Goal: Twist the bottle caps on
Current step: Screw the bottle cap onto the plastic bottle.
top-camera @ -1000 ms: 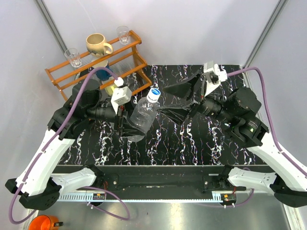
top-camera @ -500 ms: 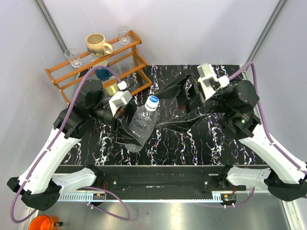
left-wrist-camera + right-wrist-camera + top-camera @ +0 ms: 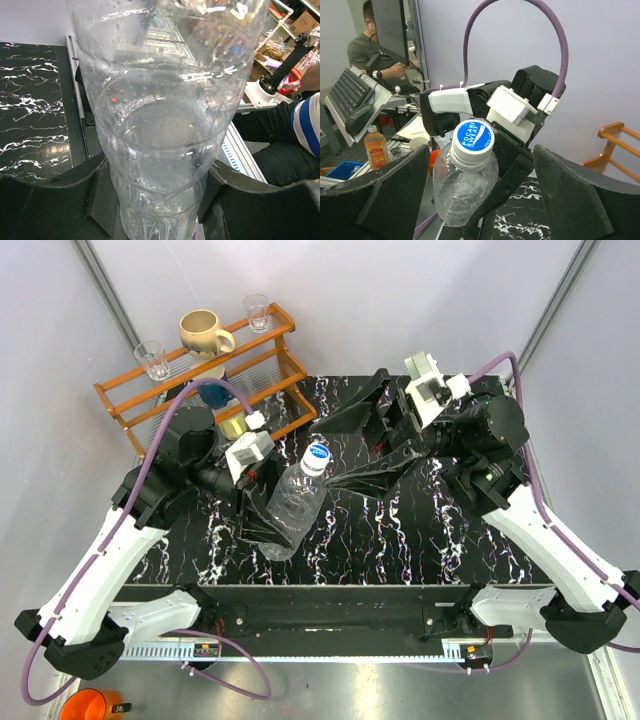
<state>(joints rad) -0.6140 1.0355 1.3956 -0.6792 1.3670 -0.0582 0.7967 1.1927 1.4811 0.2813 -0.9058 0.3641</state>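
A clear ribbed bottle point(image 3: 292, 498) is tilted above the black marbled table, its base towards the near side. My left gripper point(image 3: 266, 527) is shut on the bottle's lower body; in the left wrist view the bottle point(image 3: 160, 115) fills the frame between the two black fingers point(image 3: 65, 200). A white cap point(image 3: 317, 457) with a blue printed top sits on the neck. My right gripper point(image 3: 323, 461) faces the cap end and stands open. In the right wrist view its fingers point(image 3: 570, 200) flank the cap point(image 3: 472, 141) and bottle point(image 3: 464, 192) with gaps on both sides.
An orange wooden rack point(image 3: 262, 392) stands at the back left of the table point(image 3: 400, 530). It carries a cream mug point(image 3: 205, 333) and two drinking glasses point(image 3: 152, 358). An orange cup point(image 3: 90, 705) sits below the table's near left corner.
My right gripper has swung left and towards the back, and its fingers now straddle the capped neck. The left gripper and bottle shifted slightly towards the near side.
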